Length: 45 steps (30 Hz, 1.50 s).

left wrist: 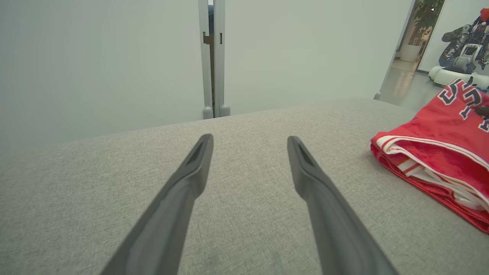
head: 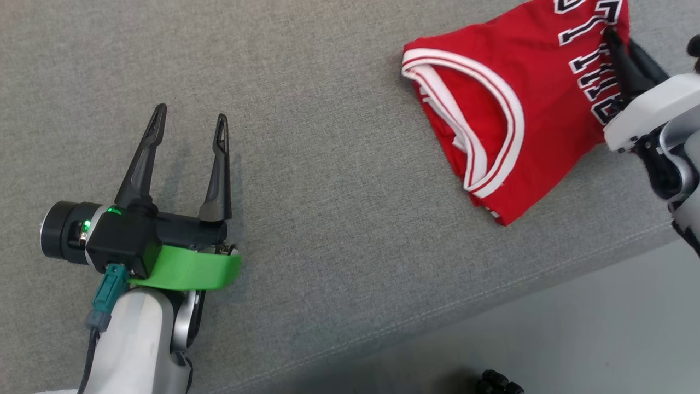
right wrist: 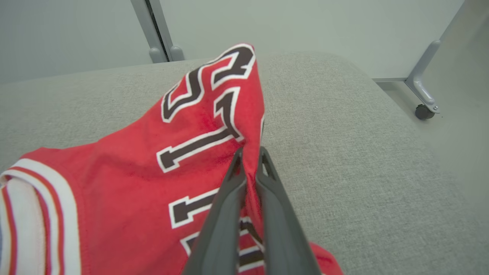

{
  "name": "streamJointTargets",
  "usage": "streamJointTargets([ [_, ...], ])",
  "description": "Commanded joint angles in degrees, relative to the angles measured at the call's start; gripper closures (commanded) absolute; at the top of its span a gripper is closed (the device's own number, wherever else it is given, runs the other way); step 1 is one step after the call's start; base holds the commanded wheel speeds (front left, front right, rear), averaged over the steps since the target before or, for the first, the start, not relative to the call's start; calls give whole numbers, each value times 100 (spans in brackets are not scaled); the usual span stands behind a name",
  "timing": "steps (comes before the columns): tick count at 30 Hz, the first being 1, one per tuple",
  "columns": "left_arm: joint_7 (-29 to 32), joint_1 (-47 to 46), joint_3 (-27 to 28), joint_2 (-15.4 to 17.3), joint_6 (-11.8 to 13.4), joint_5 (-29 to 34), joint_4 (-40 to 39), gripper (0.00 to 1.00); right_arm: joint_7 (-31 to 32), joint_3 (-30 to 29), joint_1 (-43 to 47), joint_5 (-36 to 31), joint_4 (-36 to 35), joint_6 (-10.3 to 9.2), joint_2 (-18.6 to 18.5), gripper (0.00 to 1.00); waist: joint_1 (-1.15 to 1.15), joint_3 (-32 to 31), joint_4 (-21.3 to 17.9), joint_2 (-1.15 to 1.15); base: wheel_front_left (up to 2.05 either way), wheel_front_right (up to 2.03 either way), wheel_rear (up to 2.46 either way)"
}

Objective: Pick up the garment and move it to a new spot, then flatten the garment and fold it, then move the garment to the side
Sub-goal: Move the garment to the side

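Head view has my left gripper (head: 191, 112) at the lower left, over the grey fabric cushion (head: 339, 164), its two dark fingers spread wide with nothing between them and a green collar (head: 191, 271) behind them. Left wrist view shows those spread fingers pointing across bare fabric towards a pale partition panel (left wrist: 95, 57) and its grey post (left wrist: 213, 57). Further right lies the garment, a red jersey (head: 492, 60) with white and red trim and dark lettering edged in white. It is folded into a compact bundle on the cushion, near the front edge and well apart from my left gripper. Its trimmed opening faces left, and I think several layers are stacked there, though the fold is hard to read. At the jersey's right side my right gripper (head: 611, 35) is pinched almost closed on a ridge of the red cloth among the lettering, and the right wrist view shows that ridge raised a little off the cushion. Right of that the cushion rounds off to pale floor (head: 601, 306), where a small caster (right wrist: 422, 112) stands.
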Motion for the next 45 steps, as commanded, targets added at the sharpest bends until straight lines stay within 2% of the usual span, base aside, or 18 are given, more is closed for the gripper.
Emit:
streamJointTargets([
  [1, 11, -147, -38, 33, -12, 59, -73, 0, -43, -39, -149, 77, 127, -11, -101, 100, -1, 311, 173, 0, 0, 0, 0],
  [9, 60, -332, -225, 60, -74, 140, -424, 0, -142, -488, -595, 435, 771, -11, -604, 100, -1, 708, 286, 0, 0, 0, 0],
  [11, 82, -377, -256, 76, -81, 166, -480, 0, -165, -596, -682, 354, 867, -11, -742, 100, -1, 795, 303, 0, 0, 0, 0],
  [13, 84, -398, -269, 84, -96, 169, -511, 0, -169, -655, -717, 320, 824, -11, -767, 100, -1, 834, 316, 0, 0, 0, 0],
  [20, 165, -523, -329, 162, -121, 214, -636, 0, -159, -1521, -642, -102, 753, -11, -788, 100, -1, 1104, 380, 0, 0, 0, 0],
  [21, 170, -520, -334, 170, -114, 219, -640, 0, -159, -1676, -623, -200, 870, -11, -763, 76, -1, 1123, 389, 0, 0, 0, 0],
  [22, 171, -529, -337, 172, -104, 218, -645, 0, -160, -1786, -602, -266, 943, -11, -703, 11, -1, 1136, 397, 0, 0, 0, 0],
  [23, 171, -535, -340, 171, -90, 214, -651, 0, -160, -1915, -615, -345, 915, -7, -652, 0, -1, 1149, 403, 0, 0, 0, 0],
  [28, 148, -534, -318, 202, -50, 170, -616, 0, -160, -2474, -455, -808, 906, -9, -554, 0, -1, 1159, 393, 0, 0, 0, 0],
  [34, 81, -502, -272, 203, -18, 91, -476, 0, -160, -3169, -114, -1534, 280, -9, -386, 0, -1, 937, 384, 0, 0, 0, 0],
  [37, 1, -406, -214, 195, 34, 38, -334, 0, -160, -3553, 185, -1999, -219, -9, -136, 0, -1, 698, 418, 0, 0, 0, 0],
  [40, -85, -304, -169, 175, 78, -46, -173, 0, -160, -3997, 745, -2498, -1017, -10, 317, 0, -1, 354, 519, 0, 0, 0, 0],
  [45, -186, -146, -13, 180, 178, -152, -26, 0, -160, -4192, 1455, -2962, -1953, -9, 874, 0, -1, -44, 654, 0, 0, 0, 0],
])
